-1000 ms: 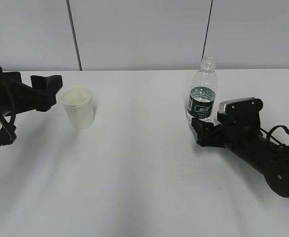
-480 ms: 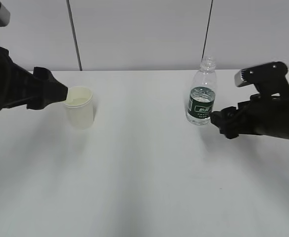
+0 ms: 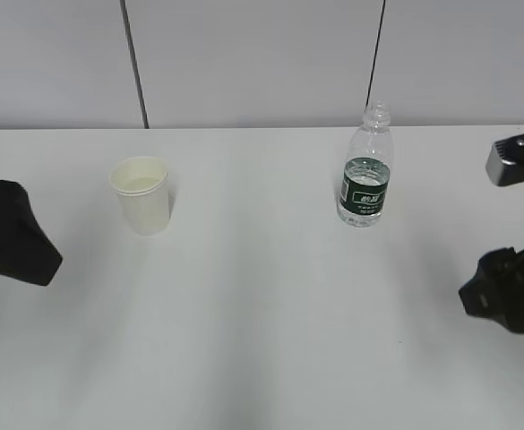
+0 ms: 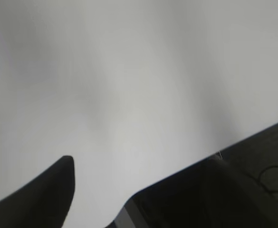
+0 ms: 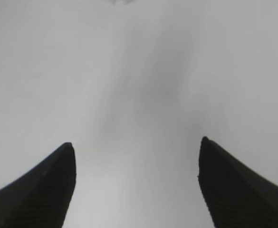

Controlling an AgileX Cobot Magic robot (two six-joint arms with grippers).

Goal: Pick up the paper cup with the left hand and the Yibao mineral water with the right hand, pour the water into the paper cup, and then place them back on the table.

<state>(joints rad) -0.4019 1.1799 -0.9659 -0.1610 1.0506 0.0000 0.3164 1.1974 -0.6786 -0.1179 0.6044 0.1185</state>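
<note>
The large plain white table (image 3: 262, 305) carried both items upright and well apart. The black left hand (image 3: 11, 244) sat at the left edge and the black right hand (image 5: 136, 183) at the right, each clear of its item, fingers spread, gripping nothing. The clear green-labelled Yibao mineral water (image 3: 367, 170) stood right of centre; the small cream paper cup (image 3: 141, 195) stood left.

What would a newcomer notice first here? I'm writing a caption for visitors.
The open Yibao mineral water stands right of centre on the white table, and the paper cup stands apart at the left. Both black arms sit at the side edges, the right pincer open and empty.
</note>
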